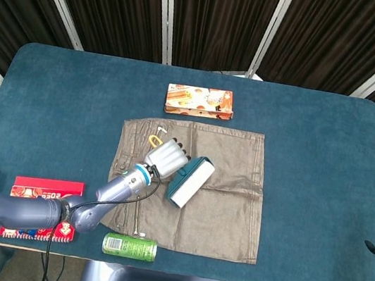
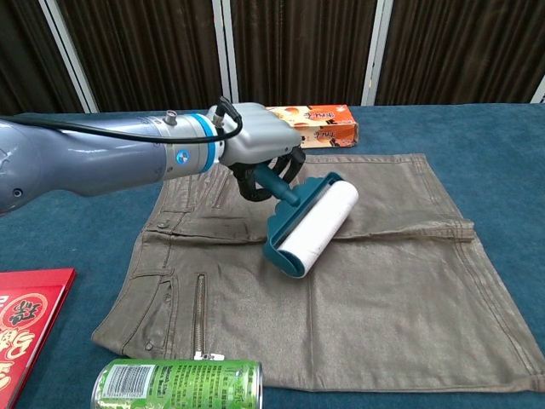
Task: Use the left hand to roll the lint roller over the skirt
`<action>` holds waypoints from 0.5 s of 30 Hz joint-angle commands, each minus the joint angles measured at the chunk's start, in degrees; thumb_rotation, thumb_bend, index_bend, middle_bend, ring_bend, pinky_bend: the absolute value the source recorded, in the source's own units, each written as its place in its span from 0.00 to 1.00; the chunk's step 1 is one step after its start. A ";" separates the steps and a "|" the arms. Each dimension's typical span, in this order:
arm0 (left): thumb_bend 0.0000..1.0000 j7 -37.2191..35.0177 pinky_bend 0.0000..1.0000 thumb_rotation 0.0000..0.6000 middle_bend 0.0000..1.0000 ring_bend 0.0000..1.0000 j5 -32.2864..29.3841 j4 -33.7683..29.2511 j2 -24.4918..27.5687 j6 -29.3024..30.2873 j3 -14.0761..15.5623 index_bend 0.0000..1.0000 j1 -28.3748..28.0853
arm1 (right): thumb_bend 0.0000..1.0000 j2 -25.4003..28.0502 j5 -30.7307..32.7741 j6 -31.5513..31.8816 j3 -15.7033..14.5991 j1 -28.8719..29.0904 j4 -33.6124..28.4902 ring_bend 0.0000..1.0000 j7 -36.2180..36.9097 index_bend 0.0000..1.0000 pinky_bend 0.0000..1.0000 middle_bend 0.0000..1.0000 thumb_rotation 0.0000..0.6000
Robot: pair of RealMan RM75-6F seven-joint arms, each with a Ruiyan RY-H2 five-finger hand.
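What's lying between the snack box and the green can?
The skirt, with the left hand holding the lint roller on it; the head view shows this.

The skirt (image 2: 358, 290) is grey-brown with a slight sheen (zips near its waistband), spread flat on the blue tabletop (image 1: 328, 155). The lint roller (image 2: 313, 223), teal-framed with a white roll, lies tilted across the skirt's middle, its handle gripped by the left robot hand (image 2: 255, 145).

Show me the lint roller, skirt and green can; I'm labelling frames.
lint roller (image 2: 319, 223), chest view, white roll.
skirt (image 2: 400, 290), chest view, bare lower right fabric.
green can (image 1: 129, 247), head view, side of its body.
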 commanded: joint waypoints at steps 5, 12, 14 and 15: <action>0.71 2.67 0.45 1.00 0.51 0.41 -3.78 0.10 0.37 0.21 2.57 0.54 -1.39 | 0.00 0.10 -0.28 -0.20 -0.11 -0.09 0.48 0.00 0.71 0.00 0.00 0.00 1.00; 0.71 2.64 0.45 1.00 0.51 0.41 -5.01 0.90 2.96 0.21 5.81 0.54 -0.77 | 0.00 -0.10 -0.82 0.62 -0.19 -0.32 0.36 0.00 0.65 0.00 0.00 0.00 1.00; 0.71 2.25 0.45 1.00 0.51 0.41 -4.91 1.39 3.81 0.28 6.86 0.54 -0.17 | 0.00 -0.33 -1.06 1.21 -0.11 -0.40 0.28 0.00 0.57 0.00 0.00 0.00 1.00; 0.71 1.82 0.45 1.00 0.51 0.41 -4.92 1.62 4.27 0.23 7.34 0.54 0.22 | 0.00 -0.44 -1.17 1.44 -0.11 -0.44 0.26 0.00 0.48 0.00 0.00 0.00 1.00</action>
